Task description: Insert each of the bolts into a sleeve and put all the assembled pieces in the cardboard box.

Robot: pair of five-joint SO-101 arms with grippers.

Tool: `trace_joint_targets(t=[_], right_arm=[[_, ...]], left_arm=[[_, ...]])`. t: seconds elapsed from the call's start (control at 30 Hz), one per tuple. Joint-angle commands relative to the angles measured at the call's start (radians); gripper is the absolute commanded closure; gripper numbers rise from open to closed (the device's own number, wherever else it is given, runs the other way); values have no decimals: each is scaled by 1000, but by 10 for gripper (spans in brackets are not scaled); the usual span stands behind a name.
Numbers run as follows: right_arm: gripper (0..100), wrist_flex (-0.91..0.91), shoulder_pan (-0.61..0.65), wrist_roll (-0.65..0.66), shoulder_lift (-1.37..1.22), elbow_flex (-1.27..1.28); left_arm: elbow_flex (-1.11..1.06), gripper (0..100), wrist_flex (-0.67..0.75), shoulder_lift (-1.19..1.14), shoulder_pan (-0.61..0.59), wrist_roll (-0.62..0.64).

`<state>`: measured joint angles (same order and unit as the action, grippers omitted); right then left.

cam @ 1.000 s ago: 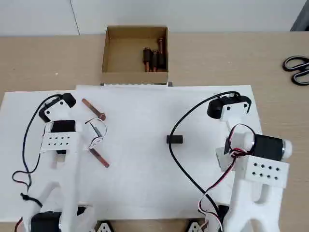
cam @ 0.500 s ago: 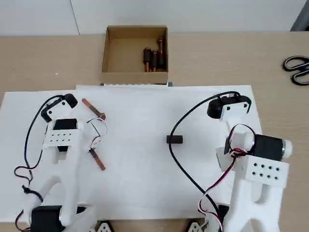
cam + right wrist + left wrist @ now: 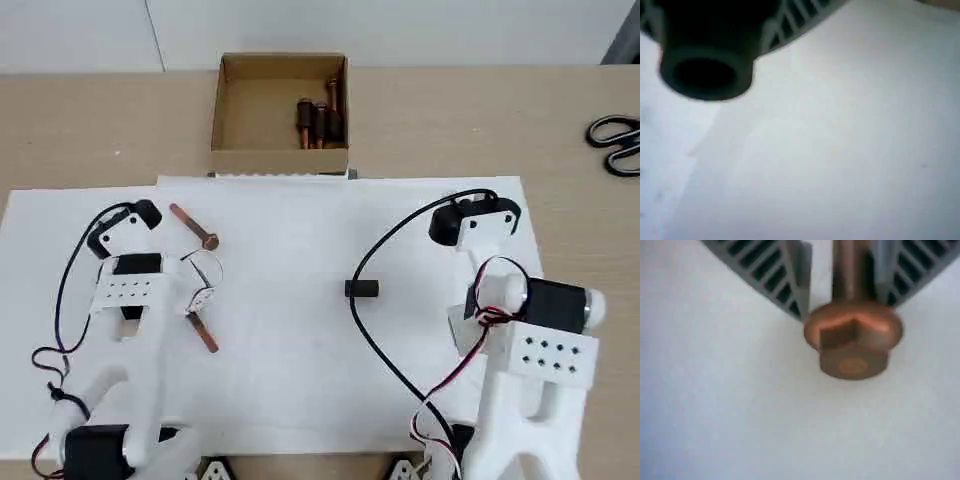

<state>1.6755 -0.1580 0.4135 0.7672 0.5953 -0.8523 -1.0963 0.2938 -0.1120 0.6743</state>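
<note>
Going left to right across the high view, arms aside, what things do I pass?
In order: loose bolt → box → sleeve → scissors. The held bolt in the left gripper overlaps the loose one sideways, so I leave it out.

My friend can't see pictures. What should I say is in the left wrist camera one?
A copper-coloured bolt is seen close up, its six-sided head facing the camera. Its shank is clamped in the left gripper, between two grey ribbed fingers. Behind it lies a plain white sheet.
</note>
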Motion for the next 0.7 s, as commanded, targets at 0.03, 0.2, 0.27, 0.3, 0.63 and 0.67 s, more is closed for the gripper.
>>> trace_joint_targets(t=[0.03, 0.2, 0.27, 0.3, 0.63, 0.67], right_arm=[[995, -12, -13, -12, 22, -3], [995, -12, -13, -12, 22, -3], [995, -12, -13, -12, 22, -3], [995, -12, -13, -12, 22, -3], [995, -12, -13, -12, 22, -3], [995, -12, -13, -12, 22, -3]], left_arm=[[1, 907, 18, 0, -2, 3], [-2, 907, 18, -2, -2, 3], [-4, 907, 21, -3, -2, 3], [-10, 908, 31, -12, -2, 3], [61, 994, 60, -219, -5, 5], [70, 994, 60, -216, -5, 5]])
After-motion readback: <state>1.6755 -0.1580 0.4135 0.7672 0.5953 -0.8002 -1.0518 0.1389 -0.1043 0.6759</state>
